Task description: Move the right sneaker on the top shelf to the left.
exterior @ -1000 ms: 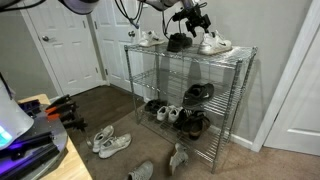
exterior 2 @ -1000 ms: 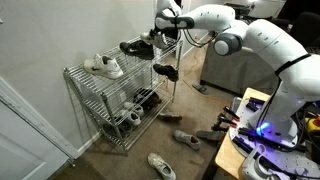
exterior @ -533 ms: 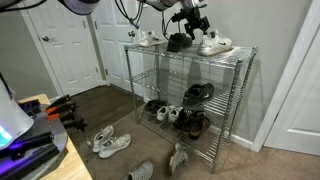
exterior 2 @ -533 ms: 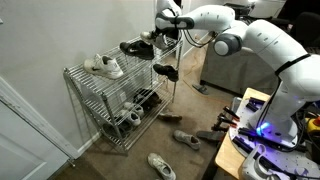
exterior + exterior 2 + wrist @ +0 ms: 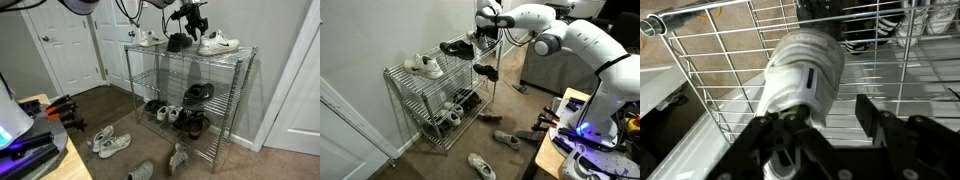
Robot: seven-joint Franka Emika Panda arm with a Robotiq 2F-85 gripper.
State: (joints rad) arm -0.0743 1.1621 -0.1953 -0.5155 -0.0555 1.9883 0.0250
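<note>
**Exterior and wrist views of the shoe rack.** The right sneaker (image 5: 216,43) lies at the right end of the top shelf (image 5: 175,53) of a chrome wire rack, in the upper middle of the frame. Its toe points towards the right edge of the picture. Left of it on the same tier stand a black sneaker (image 5: 178,41) and, at the far left end, a smaller white shoe (image 5: 148,38). The pincer (image 5: 193,20) hangs from the arm just above the shelf, over the space between the black sneaker and the right sneaker.

In an exterior view taken from the opposite side, the order is the same. The right sneaker (image 5: 423,66) sits at the right end of the top shelf (image 5: 402,78), towards the top of the frame, and the black sneaker (image 5: 455,46) lies to its left.

In the wrist view the right sneaker (image 5: 805,70) is seen end-on in the centre of the frame, resting on the wire grid of the top shelf (image 5: 710,85). The pincer (image 5: 818,112) fills the bottom of the picture with its jaws spread apart. One dark finger (image 5: 770,135) lies below the sneaker at lower left, and the other is at lower right. The shoe is not clamped between them, and it cannot be told whether either finger touches it.

More shoes (image 5: 185,112) rest on the lower tiers, and loose shoes (image 5: 112,142) lie on the carpet at lower centre.
</note>
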